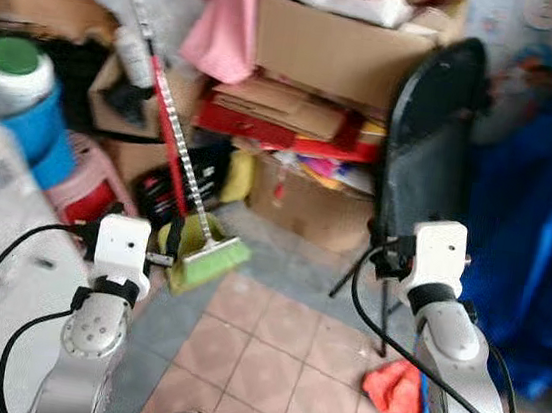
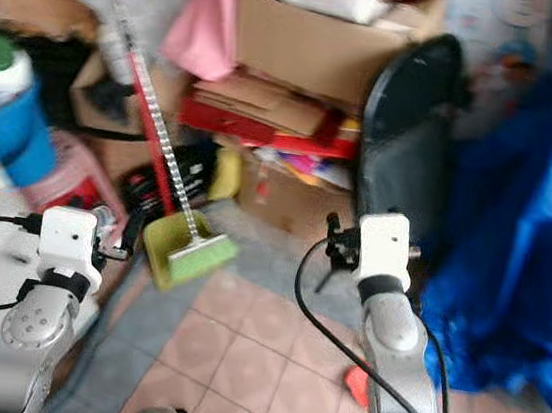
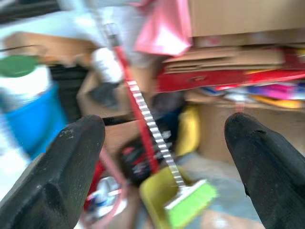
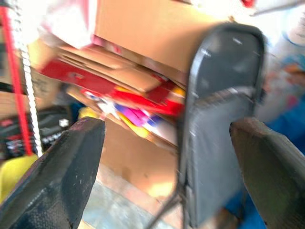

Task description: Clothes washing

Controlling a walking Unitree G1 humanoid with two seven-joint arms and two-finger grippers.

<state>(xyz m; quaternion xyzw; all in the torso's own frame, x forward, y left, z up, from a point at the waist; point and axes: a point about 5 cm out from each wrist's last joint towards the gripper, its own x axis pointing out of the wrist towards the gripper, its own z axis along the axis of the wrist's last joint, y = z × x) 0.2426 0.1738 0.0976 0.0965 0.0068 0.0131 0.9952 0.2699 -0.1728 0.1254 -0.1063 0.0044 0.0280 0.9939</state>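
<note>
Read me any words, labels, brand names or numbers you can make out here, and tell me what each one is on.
No text can be read in these pictures; all views are blurred.
White jar with the green lid: any label is too blurred to read.
Cardboard boxes: no print can be made out.
Red flat box: no lettering is legible.
Colourful stack under it: too blurred to tell.

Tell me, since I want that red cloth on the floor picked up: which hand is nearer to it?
Right. The red cloth lies on the tiles beside the right arm, below the right hand. The left hand is across the floor, near the green broom.
</note>
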